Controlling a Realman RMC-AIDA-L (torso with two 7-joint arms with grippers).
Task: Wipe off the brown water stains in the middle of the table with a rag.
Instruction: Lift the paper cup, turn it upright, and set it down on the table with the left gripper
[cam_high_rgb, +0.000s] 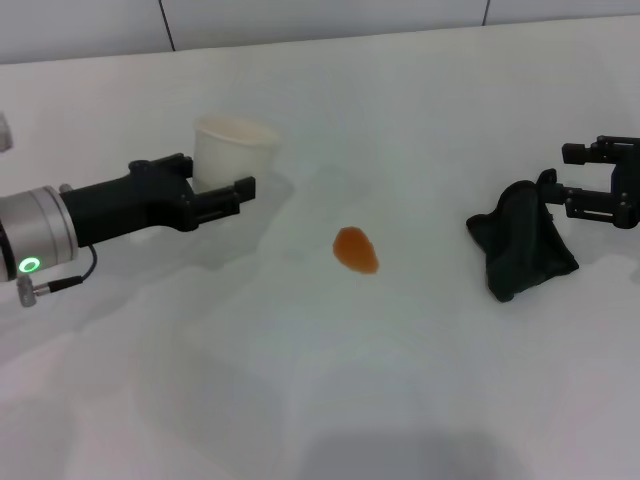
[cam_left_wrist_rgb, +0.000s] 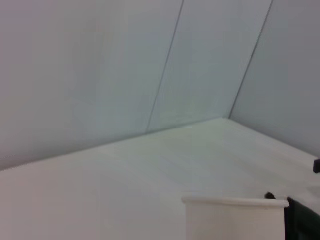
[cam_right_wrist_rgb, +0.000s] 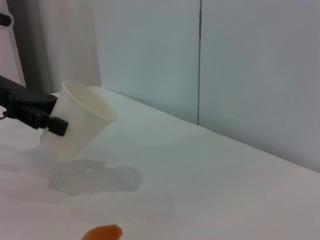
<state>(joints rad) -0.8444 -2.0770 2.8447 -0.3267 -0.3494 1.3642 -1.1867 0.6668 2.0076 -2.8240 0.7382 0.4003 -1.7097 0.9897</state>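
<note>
As I read the head view from my left, my left arm reaches in low and nearly level across the table (cam_high_rgb: 420, 110), its left gripper (cam_high_rgb: 222, 196) closed on the lower wall of a pale paper cup (cam_high_rgb: 233, 150). In the right wrist view the cup (cam_right_wrist_rgb: 79, 120) hangs tilted, mouth leaning away from the fingers (cam_right_wrist_rgb: 50, 122) that clamp it. In the left wrist view the cup's rim (cam_left_wrist_rgb: 235, 202) and upper wall show.

Near the middle of the table lie the brown water stains (cam_high_rgb: 355, 249), a single orange-brown oval blot, apart from both the cup and the cloth; its edge shows in the right wrist view (cam_right_wrist_rgb: 102, 232).

Further right, the rag (cam_high_rgb: 522, 240) sits in a black peaked wad on the table. My right gripper (cam_high_rgb: 570, 180) comes in level from the right edge with its jaws spread apart, one finger above the other. The lower finger seems to be just touching the rag's upper edge, though I cannot be sure of contact from this angle.
</note>
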